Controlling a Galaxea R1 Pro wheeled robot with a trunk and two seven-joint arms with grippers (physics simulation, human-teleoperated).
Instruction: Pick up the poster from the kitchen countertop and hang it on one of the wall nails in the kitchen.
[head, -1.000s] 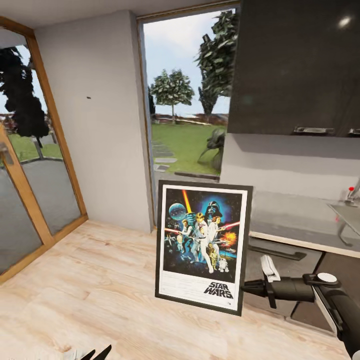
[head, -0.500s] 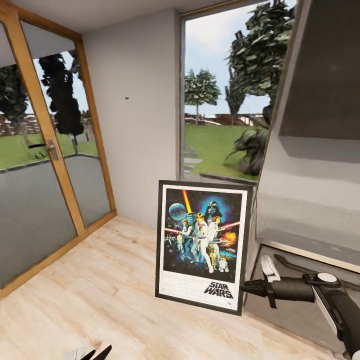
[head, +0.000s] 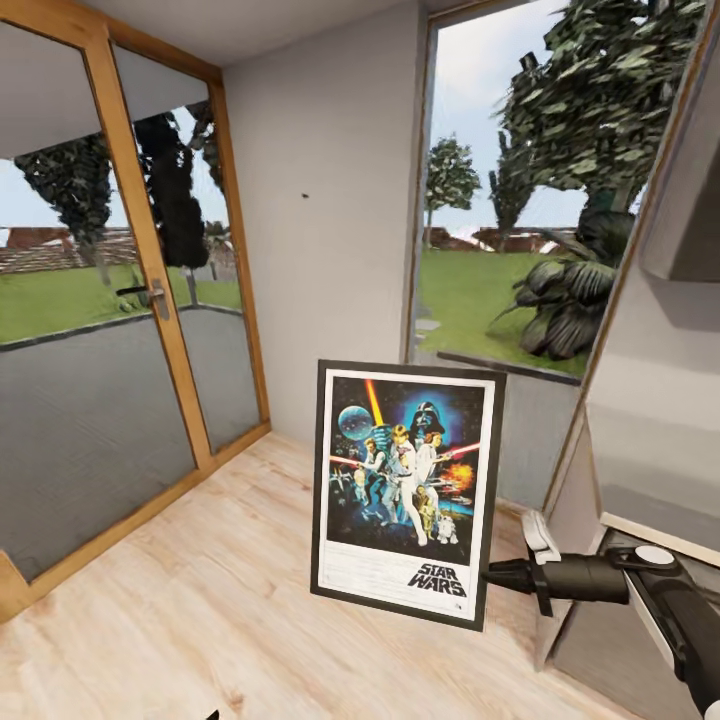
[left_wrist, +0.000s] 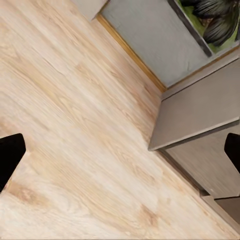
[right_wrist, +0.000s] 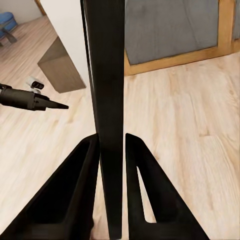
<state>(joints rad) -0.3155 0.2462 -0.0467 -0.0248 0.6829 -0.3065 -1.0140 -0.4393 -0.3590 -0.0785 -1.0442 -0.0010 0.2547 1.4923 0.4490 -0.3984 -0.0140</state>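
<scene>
The black-framed Star Wars poster hangs upright over the wooden floor at the centre of the head view. My right gripper is shut on the lower right edge of its frame. In the right wrist view the poster's dark edge runs between the two closed fingers. A wall nail shows as a dark speck on the light-grey wall, above and left of the poster. My left gripper is open over bare floor, its fingertips far apart. The end of the kitchen countertop sits at the far right.
A wood-framed glass door with a dark handle stands to the left of the nail wall. A tall window onto a garden is to the wall's right. A grey cabinet end panel stands close to my right arm. Light wooden floor lies ahead.
The whole head view has swung left: the door has come further into view and the countertop and dark upper cabinets have slid off to the right. Poster and right gripper keep their place in the picture.
</scene>
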